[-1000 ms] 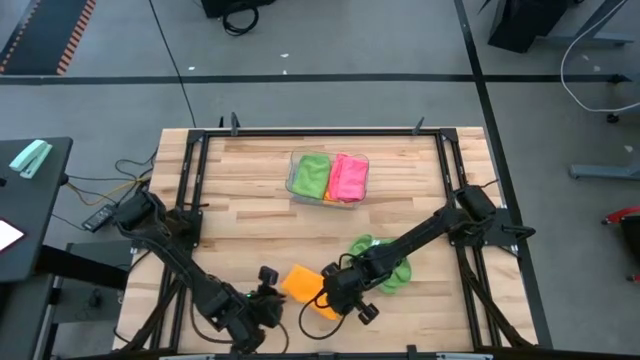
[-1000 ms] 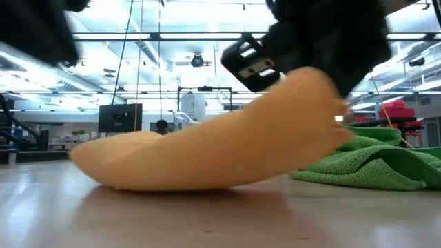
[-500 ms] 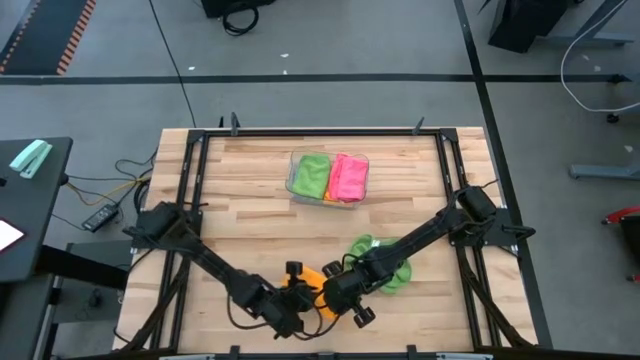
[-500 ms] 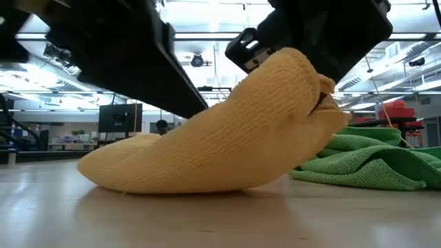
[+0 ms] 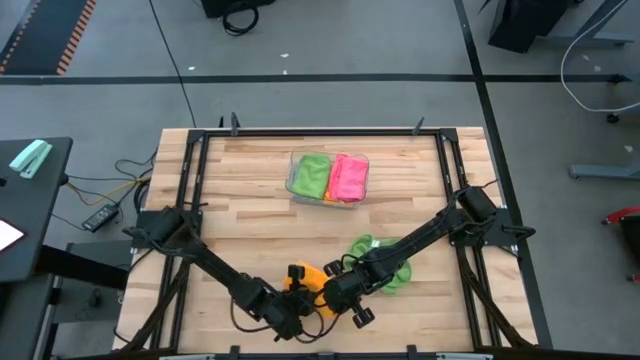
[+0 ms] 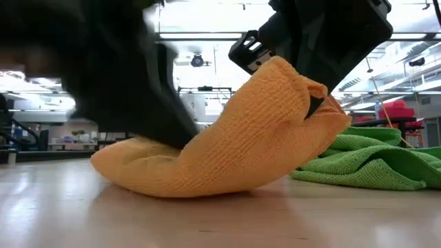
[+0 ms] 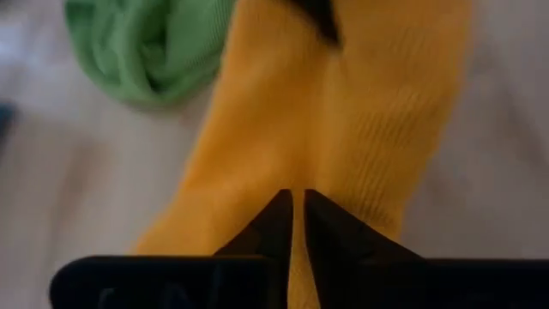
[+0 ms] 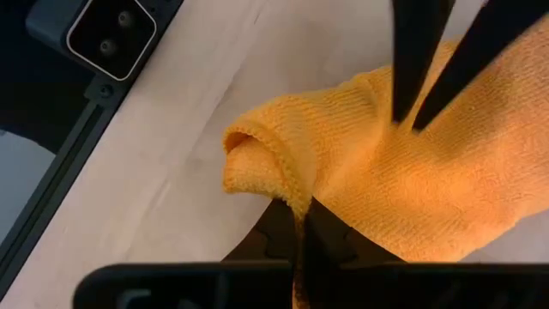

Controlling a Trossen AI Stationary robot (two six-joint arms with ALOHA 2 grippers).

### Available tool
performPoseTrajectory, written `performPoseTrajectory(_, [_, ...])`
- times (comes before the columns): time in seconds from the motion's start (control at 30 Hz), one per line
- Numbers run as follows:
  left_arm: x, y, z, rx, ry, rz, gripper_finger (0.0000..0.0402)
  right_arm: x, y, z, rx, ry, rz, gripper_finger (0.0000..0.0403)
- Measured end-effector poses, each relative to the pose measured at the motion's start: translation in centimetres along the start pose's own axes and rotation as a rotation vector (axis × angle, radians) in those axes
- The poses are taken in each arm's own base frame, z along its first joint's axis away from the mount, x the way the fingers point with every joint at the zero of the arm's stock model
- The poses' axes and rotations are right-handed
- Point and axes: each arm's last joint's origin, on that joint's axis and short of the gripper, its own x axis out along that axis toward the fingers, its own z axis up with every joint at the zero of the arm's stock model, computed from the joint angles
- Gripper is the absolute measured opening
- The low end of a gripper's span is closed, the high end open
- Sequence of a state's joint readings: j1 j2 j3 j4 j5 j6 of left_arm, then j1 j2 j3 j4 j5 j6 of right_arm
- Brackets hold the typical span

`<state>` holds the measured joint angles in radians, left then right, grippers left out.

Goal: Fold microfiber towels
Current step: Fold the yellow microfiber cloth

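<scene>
An orange microfiber towel [image 5: 314, 279] lies near the table's front edge, one end raised. My right gripper [image 8: 300, 215] is shut on that raised end [image 6: 303, 89]. My left gripper [image 7: 298, 210], reaching in from the near left, has its fingers almost together on the towel's middle. The towel's low end [image 6: 138, 165] rests on the table. A crumpled green towel [image 5: 390, 272] lies just right of the orange one, flat on the wood. My left gripper meets the towel's middle [image 7: 296, 176] slanting down from the near left. A thin strip of cloth shows between its two fingertips [image 8: 405, 103]. That part of the towel lies low, close to the table. My right gripper pinches the towel's hemmed edge [image 8: 287, 184] between its two fingers, slanting down from the right. The edge curls over beside the fingers; one layer or several, I cannot tell. That end is lifted, and the cloth slopes down to the table.
A clear tray [image 5: 292, 180] at the table's far middle holds a folded green towel [image 5: 311, 174] and a folded pink one [image 5: 348, 177]. Bare wood lies between the tray and the grippers. A black frame [image 5: 300, 131] borders the table.
My left gripper has swung from the near edge toward the right and down onto the orange towel. My right gripper has stayed in place with the raised end. The towel's low end has bunched toward the right, and its slope is steeper.
</scene>
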<state>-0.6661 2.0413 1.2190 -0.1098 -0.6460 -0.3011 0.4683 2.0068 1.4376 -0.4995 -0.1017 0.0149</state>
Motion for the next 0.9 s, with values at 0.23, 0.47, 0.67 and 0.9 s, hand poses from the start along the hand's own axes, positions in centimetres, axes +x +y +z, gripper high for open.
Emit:
performPoseTrajectory(0.23, [-1.7, 0.8, -0.4, 0.056, 0.064, 0.106, 0.0019, 0.0, 0.3, 0.0, -0.011, 0.002, 0.006, 0.0008])
performPoseTrajectory(0.47, [-0.6, 1.1, -1.6, 0.025, 0.13, 0.149, 0.0011, -0.1, 0.5, 0.3, -0.03, -0.015, 0.01, 0.0008])
performPoseTrajectory(0.67, [-0.6, 1.1, -1.6, 0.026, 0.13, 0.156, 0.0023, -0.2, -0.2, 0.7, -0.056, -0.053, 0.001, 0.0009])
performPoseTrajectory(0.9, [-0.6, 1.0, -1.7, 0.028, 0.128, 0.154, 0.0011, -0.3, -1.8, 1.4, -0.099, -0.132, 0.01, 0.002])
